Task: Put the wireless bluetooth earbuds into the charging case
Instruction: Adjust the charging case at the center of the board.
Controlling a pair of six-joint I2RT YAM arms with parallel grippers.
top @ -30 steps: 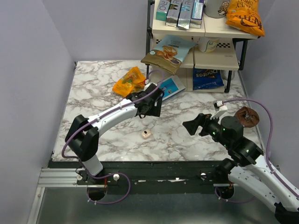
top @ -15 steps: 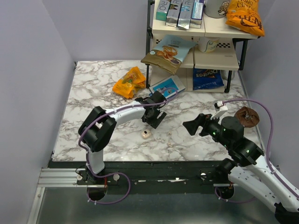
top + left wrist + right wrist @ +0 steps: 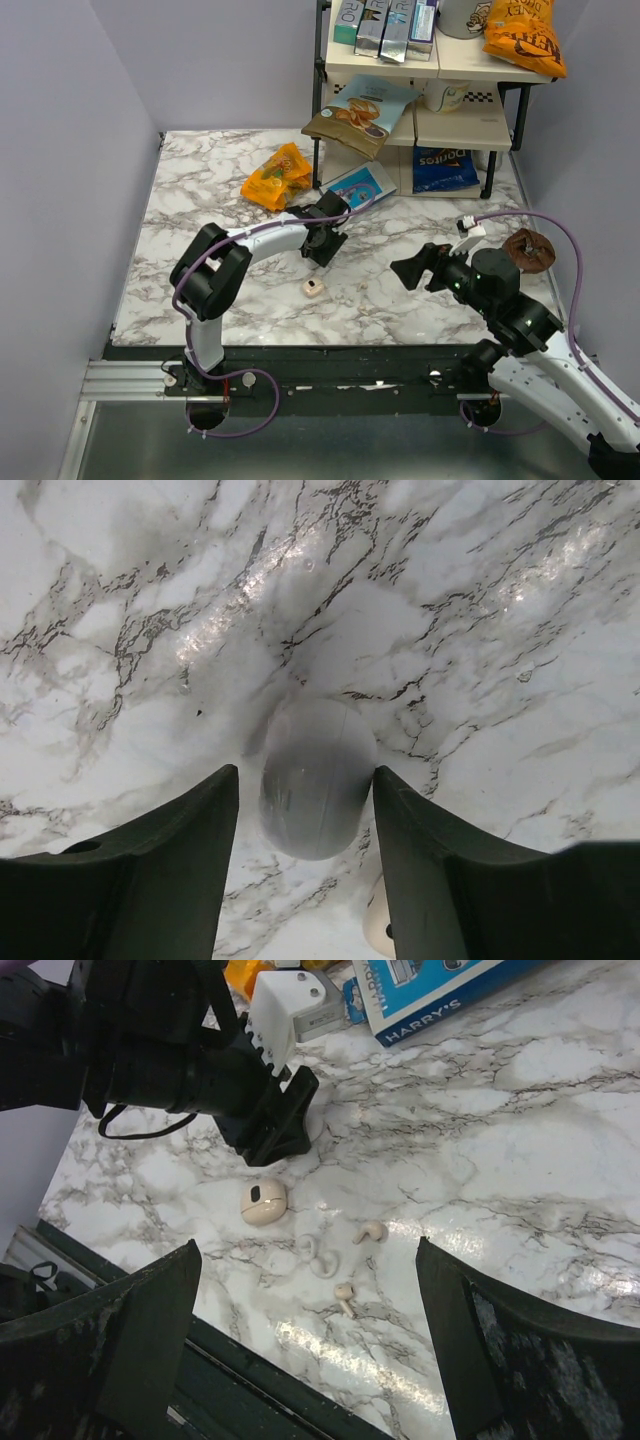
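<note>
Top external view: the marble surface [image 3: 200, 200] is carrying both arms at its near edge, with a shelf rack [image 3: 440, 130] standing at the far right corner.

Left arm [image 3: 260, 238]: elbow is folding back near its base and the forearm is reaching right across to mid-surface. The left gripper [image 3: 322, 248] is pointing down, low over the marble.

Right arm [image 3: 520, 320]: it is rising from the near right corner and bending inward. The right gripper [image 3: 408, 270] is hanging above the surface, facing left toward the centre.

An orange snack bag [image 3: 278, 175] and a blue box [image 3: 360, 185] are lying at the far side. A brown disc [image 3: 528, 250] is sitting by the right edge.

Left wrist view: the two dark fingers [image 3: 190, 820] are standing apart, one on each side of a pale rounded object [image 3: 318, 778] that is resting on the marble. A gap is showing on both sides of it, so the left gripper is open and not holding it. I cannot tell what the object is.

Right wrist view: its fingers [image 3: 150, 1310] are spread wide with nothing between them, so the right gripper is open too.

The charging case [image 3: 314, 288] is lying on the surface just nearer than the left gripper, apart from it. Two earbuds, one [image 3: 370, 1230] and the other [image 3: 344, 1295], are lying loose on the marble near the case, outside it.
</note>
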